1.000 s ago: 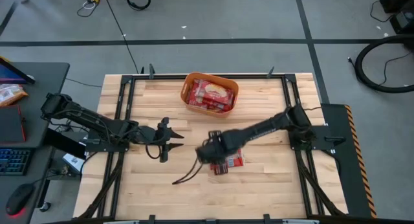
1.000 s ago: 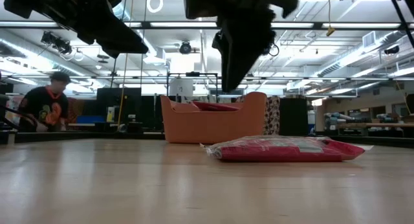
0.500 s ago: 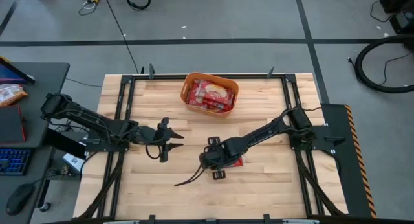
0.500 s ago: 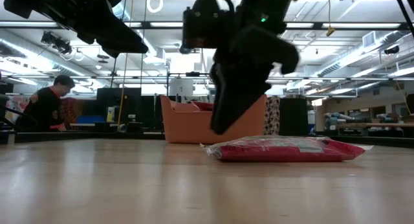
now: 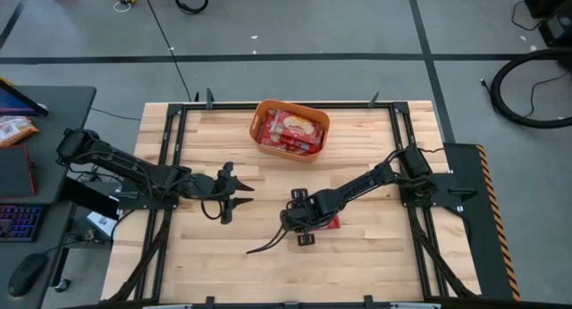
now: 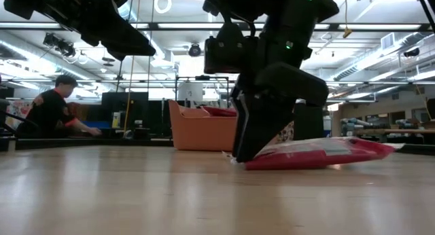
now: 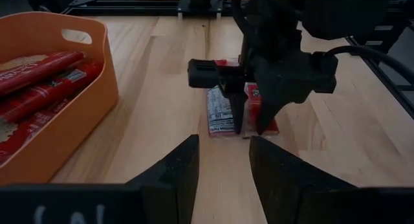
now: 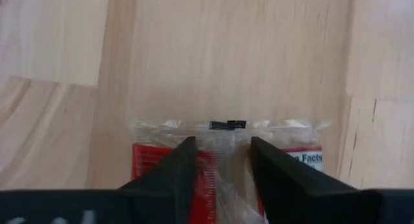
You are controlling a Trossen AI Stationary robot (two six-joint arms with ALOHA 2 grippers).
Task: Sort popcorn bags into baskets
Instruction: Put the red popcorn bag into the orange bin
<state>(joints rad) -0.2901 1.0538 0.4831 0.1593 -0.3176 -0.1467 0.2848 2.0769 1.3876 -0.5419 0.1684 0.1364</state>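
Observation:
One red popcorn bag (image 5: 332,222) (image 6: 319,153) lies on the table's middle, mostly under my right gripper (image 5: 302,227) (image 6: 245,155). That gripper has come down on the bag's left end and is closing on it. The orange basket (image 5: 264,106) (image 6: 204,130) (image 7: 97,75) stands near the far edge with several red bags (image 5: 293,130) inside. My left gripper (image 5: 243,196) (image 7: 224,159) hovers open left of centre, pointing at the right gripper and touching nothing. My right gripper is closing on the popcorn bag near its clear sealed end (image 8: 226,130), and the wrapper is wrinkled between the two fingers (image 8: 184,166). The fingers come from above, pointing down. The end between them stays on the table, while the bag's other end (image 6: 370,147) is tipped slightly upward.
A dark cable (image 5: 264,246) trails from the right gripper across the wood toward the near edge. Black rails (image 5: 170,166) run along the table's sides. A person (image 6: 51,109) bends at a bench in the room behind. Bare wood lies between the bag and the basket.
My right gripper has come down from above onto the popcorn bag's left end, shifting slightly toward the near edge. The bag, flat on the table before, now has its other end tipped up a little.

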